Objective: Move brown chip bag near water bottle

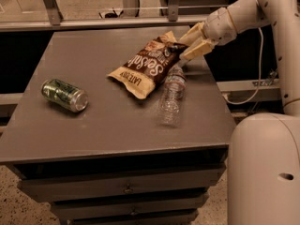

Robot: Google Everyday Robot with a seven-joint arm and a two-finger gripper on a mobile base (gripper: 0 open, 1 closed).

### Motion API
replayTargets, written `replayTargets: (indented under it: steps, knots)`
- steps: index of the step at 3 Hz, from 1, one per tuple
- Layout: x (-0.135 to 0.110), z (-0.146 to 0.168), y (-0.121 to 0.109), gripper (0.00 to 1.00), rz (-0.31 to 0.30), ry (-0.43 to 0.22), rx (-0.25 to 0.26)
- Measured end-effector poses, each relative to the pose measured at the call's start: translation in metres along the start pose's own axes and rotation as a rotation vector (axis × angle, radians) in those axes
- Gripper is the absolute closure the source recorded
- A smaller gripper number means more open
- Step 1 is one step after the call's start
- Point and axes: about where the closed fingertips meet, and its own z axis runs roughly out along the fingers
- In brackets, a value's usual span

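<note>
The brown chip bag (146, 65) lies flat on the grey table (93, 125), its long axis running from front left to back right. The water bottle (171, 93) lies on its side just right of the bag, its capped end touching the bag's edge. My gripper (183, 48) is at the bag's far right end, low over the table. Its two tan fingers (193, 33) stand apart, one on each side of the bag's top corner, so the gripper is open.
A green soda can (64, 94) lies on its side at the table's left. The table's right edge is close to the bottle. My white base (265, 172) stands at the right of the table. A rail and glass panel run behind the table.
</note>
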Motion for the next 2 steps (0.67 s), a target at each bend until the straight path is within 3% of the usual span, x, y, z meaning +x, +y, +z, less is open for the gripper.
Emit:
replayTargets:
  steps: [1, 2]
  knots:
    - [0.0014, -0.0011, 0.0008, 0.01, 0.009, 0.011, -0.001]
    - [0.0021, -0.0024, 0.0011, 0.00, 0.013, 0.015, 0.000]
